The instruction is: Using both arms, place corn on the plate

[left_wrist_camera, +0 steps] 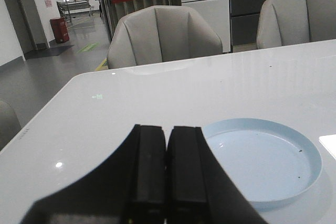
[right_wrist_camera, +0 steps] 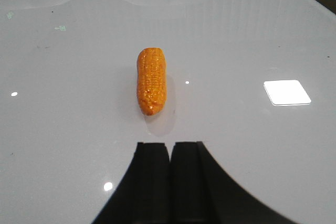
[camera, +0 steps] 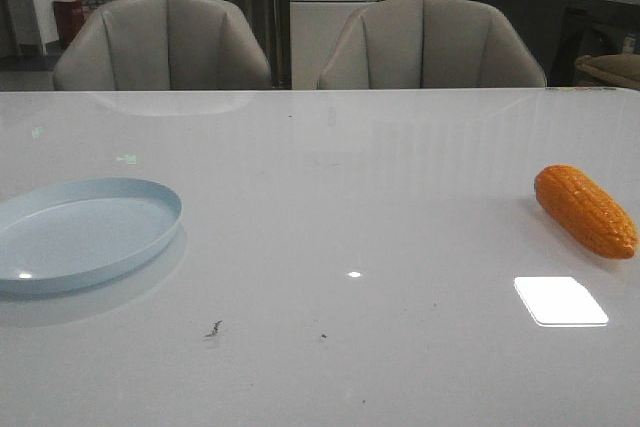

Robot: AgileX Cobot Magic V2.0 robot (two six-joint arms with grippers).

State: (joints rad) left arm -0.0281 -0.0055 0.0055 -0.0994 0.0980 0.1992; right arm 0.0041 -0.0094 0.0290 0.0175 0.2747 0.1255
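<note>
Front view: corn and plate lying well apart on a glossy white table.
Orange, tapered, bumpy-kernelled and plastic-looking, the corn lies on its side far to the right of the plate, a round, shallow, smooth pale blue dish with a low raised rim. The left gripper hovers beside the plate, black jaws pressed together, empty; the right gripper, likewise closed and empty, sits short of the corn.
</note>
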